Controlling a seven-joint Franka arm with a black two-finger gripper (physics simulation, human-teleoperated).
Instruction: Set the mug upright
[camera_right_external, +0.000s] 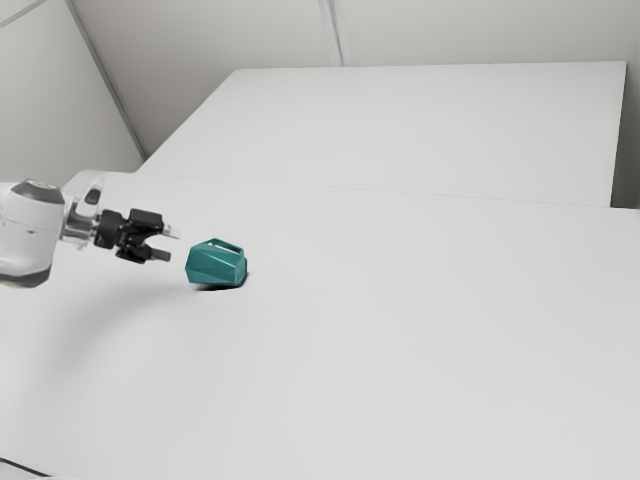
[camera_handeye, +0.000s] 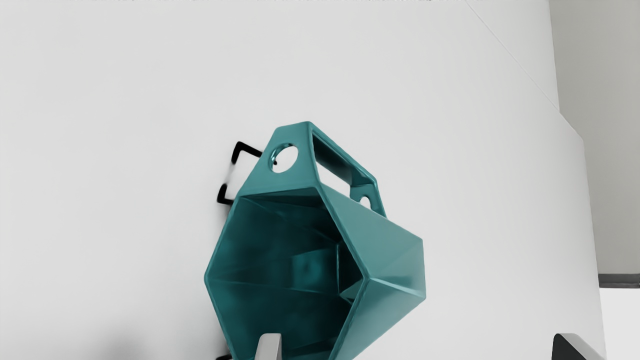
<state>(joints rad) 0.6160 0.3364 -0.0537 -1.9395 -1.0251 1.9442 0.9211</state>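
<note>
Mug (camera_right_external: 216, 266) is lying on its side on the tabletop (camera_right_external: 430, 330), handle (camera_right_external: 226, 244) pointing upward, rim facing the claw (camera_right_external: 172, 246). Claw is standing wide near that rim, fingers well apart and gripping nothing. Tabletop is stretching far past the mug toward the exterior view's right.

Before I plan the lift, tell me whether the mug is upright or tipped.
Tipped: the mug lies on its side on the table, its open mouth facing the gripper and its handle uppermost.
</note>
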